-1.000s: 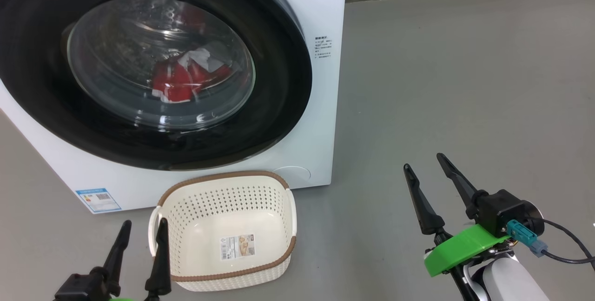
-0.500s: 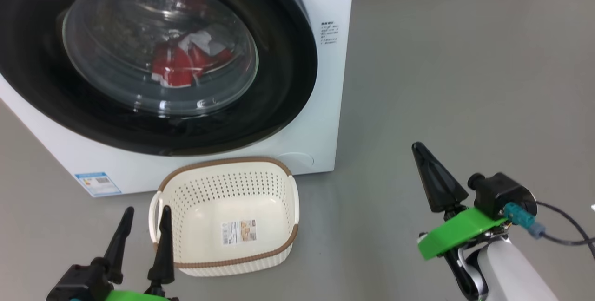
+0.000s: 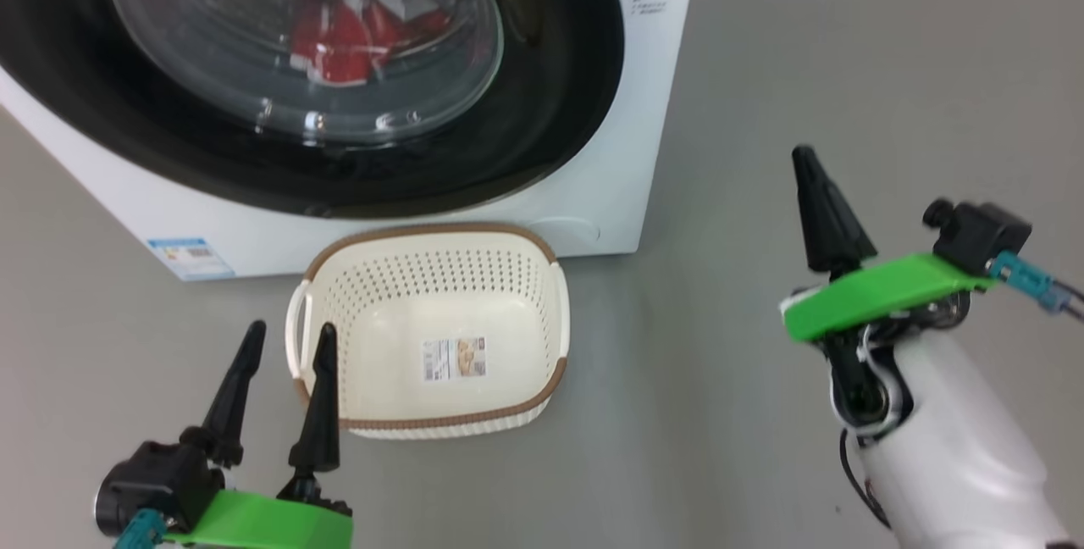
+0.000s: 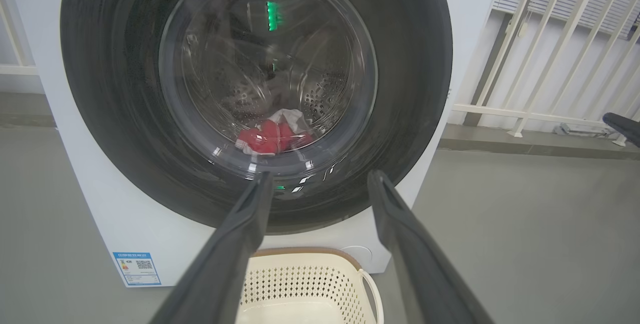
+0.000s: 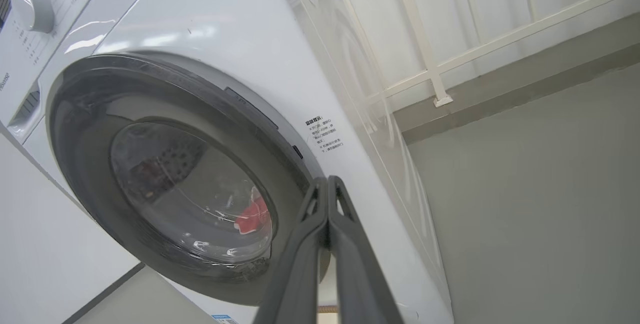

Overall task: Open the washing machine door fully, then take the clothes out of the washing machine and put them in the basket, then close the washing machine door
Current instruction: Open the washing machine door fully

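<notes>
Machine body: the big boxy washing machine (image 3: 637,125) is plain white, with small dark print and a blue label.
Door: the round washing machine door (image 4: 415,89) has a glossy black ring round clear glass.
Laundry: the fabric clothes (image 3: 334,45) are bright red with white.
Basket: the small perforated plastic basket (image 3: 508,278) is cream, dotted with holes, with a brown woven-look rim.
Floor: the smooth floor (image 3: 804,41) is plain grey.
Grippers: the left gripper (image 3: 290,330) and right gripper (image 3: 804,161) have black fingers on green plates.

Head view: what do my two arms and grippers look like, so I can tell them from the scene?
The left gripper and right gripper each have two long tapering matte-black fingers on a bright green plastic bracket. Behind it sits a black boxy module with a teal cable connector. The right forearm is a glossy white rounded shell, with a black joint at its wrist.
</notes>
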### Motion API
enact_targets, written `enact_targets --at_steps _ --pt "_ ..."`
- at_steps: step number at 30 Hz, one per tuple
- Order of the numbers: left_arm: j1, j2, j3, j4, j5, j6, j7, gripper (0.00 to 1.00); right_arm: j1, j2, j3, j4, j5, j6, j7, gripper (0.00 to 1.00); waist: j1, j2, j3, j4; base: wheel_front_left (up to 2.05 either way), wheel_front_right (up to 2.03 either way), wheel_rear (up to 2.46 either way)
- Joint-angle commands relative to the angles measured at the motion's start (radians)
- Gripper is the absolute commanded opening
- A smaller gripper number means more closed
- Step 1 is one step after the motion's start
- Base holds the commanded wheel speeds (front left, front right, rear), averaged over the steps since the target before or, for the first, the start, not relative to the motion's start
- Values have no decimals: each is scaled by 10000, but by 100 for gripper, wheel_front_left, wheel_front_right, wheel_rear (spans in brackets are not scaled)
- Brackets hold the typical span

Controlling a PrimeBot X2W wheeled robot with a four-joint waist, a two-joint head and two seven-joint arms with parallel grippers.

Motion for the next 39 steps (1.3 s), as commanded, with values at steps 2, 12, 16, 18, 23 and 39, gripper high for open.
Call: enact_targets --at_steps 2,12,16,18,23,39 --pt "-479 153 182 -409 -92 -56 -90 100 -853 39 305 155 786 -6 -65 0 0 0 610 370 0 0 0" --pt "-922 167 44 -830 -184 -56 -90 100 -3010 -460 797 696 4039 -6 745 0 0 0 1770 727 0 0 0" --pt "-1101 178 -37 -902 -178 -56 -90 100 -3697 -597 748 802 5022 -6 1394 0 0 0 2128 840 0 0 0" --pt "-1232 178 -110 -915 -207 -56 -90 100 -4159 -670 753 885 5585 -6 1934 0 0 0 2337 935 0 0 0" --pt "-1556 175 -245 -862 -339 -56 -90 100 -5186 -781 736 1210 6715 -6 3226 0 0 0 2745 1190 0 0 0" --pt "-2007 209 -666 -693 -378 -56 -90 100 -7157 -1285 369 2301 8575 -6 6187 0 -1 0 3546 1841 0 0 0"
